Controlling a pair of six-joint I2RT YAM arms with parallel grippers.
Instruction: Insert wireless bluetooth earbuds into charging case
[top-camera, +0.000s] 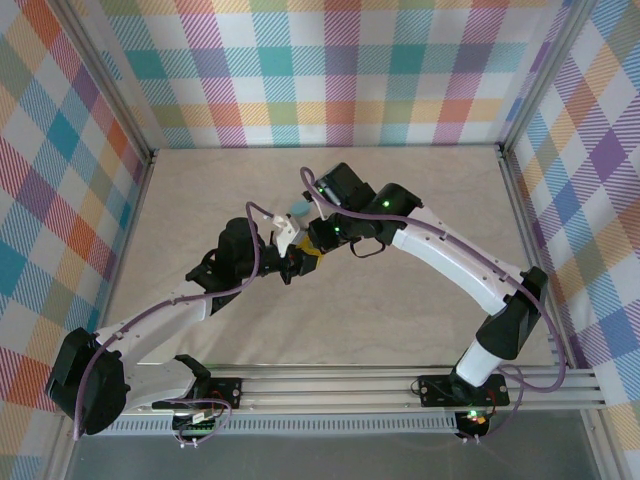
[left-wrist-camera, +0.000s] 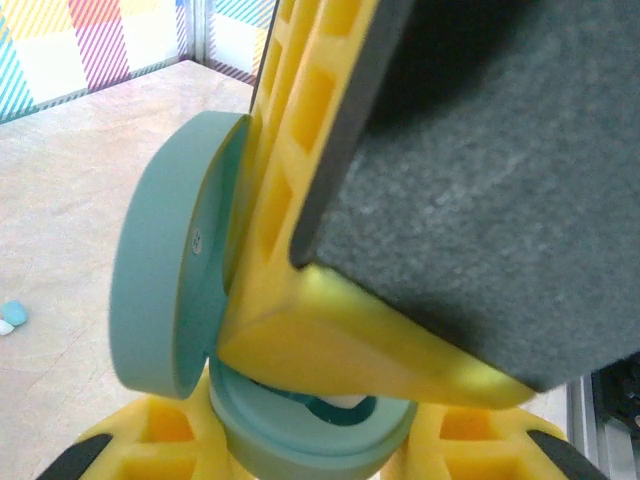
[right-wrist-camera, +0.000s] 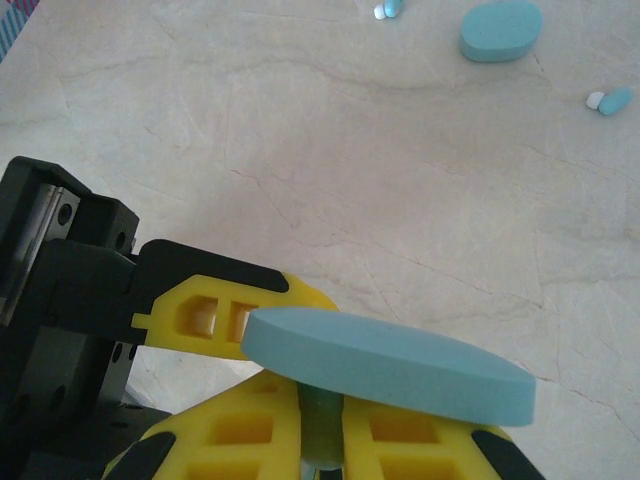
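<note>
Left wrist: left gripper (left-wrist-camera: 310, 455) clamps the case (left-wrist-camera: 300, 430) by its base, lid (left-wrist-camera: 165, 260) standing open at 9 o'clock, something white inside. Right wrist: right gripper (right-wrist-camera: 320, 410), pinched shut, is at the case; loose earbuds (right-wrist-camera: 388, 9) at 12 and 2 o'clock, second case (right-wrist-camera: 500, 30) at 1.

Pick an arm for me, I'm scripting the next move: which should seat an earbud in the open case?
Right, probably. The left gripper is shut on the open charging case, so it is busy. The right gripper, shut, has its fingers at the case's base.
</note>
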